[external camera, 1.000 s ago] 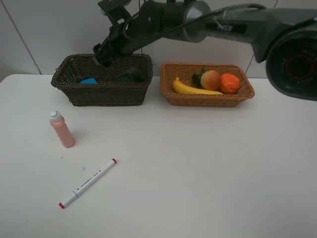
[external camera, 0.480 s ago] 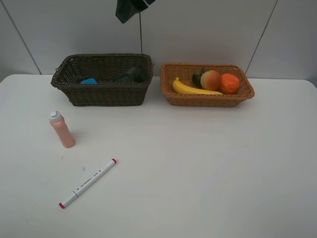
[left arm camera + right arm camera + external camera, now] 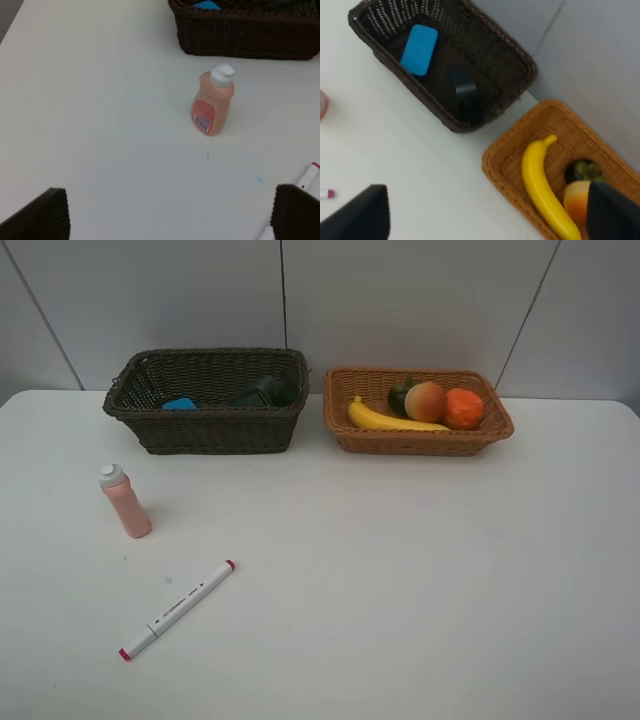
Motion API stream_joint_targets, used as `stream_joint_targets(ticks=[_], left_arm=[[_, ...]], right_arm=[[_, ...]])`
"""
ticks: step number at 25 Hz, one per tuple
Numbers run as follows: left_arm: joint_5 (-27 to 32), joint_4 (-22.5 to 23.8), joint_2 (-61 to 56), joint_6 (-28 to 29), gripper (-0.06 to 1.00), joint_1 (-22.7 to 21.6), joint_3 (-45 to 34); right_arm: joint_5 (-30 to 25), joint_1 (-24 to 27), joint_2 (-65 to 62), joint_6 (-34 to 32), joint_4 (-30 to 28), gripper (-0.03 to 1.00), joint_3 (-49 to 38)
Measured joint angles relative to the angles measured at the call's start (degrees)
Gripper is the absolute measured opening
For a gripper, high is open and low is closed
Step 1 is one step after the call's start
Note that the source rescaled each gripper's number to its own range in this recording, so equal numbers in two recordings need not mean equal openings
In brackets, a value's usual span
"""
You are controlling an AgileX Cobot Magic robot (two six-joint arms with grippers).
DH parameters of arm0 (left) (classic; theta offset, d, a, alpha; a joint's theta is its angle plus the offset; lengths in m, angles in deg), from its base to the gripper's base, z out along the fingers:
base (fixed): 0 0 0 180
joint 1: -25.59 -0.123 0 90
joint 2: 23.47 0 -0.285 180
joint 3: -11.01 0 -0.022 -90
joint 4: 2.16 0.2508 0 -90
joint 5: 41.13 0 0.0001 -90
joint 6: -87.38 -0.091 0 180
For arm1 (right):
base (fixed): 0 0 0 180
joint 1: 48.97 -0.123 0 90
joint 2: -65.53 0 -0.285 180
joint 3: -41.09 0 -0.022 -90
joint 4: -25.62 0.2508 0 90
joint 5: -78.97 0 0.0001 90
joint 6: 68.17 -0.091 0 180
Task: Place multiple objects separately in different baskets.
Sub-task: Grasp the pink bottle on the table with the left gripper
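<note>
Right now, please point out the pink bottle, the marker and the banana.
pink bottle (image 3: 212, 106), left wrist view, middle of body.
marker (image 3: 177, 609), exterior high view, middle of white barrel.
banana (image 3: 537, 182), right wrist view, middle of curve.

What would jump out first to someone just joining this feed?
The bright fruit: a yellow banana, red-yellow peach and orange packed in the orange-tan basket at the back right. Next, the pink bottle standing on the table in front of the dark brown basket, with the white red-tipped marker lying nearer the front edge.
</note>
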Motion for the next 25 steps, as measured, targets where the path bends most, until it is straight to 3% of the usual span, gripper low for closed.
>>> stream_joint_targets(ticks=[19, 25], left_arm=[[0.0, 0.0, 0.0, 0.0, 1.00, 0.0, 0.0], [0.0, 0.0, 0.0, 0.0, 1.00, 0.0, 0.0]], right_arm=[[-0.1, 0.0, -50.9, -7.1, 1.5, 1.00, -51.1], [6.2, 0.0, -63.4, -7.8, 3.5, 1.00, -66.4]])
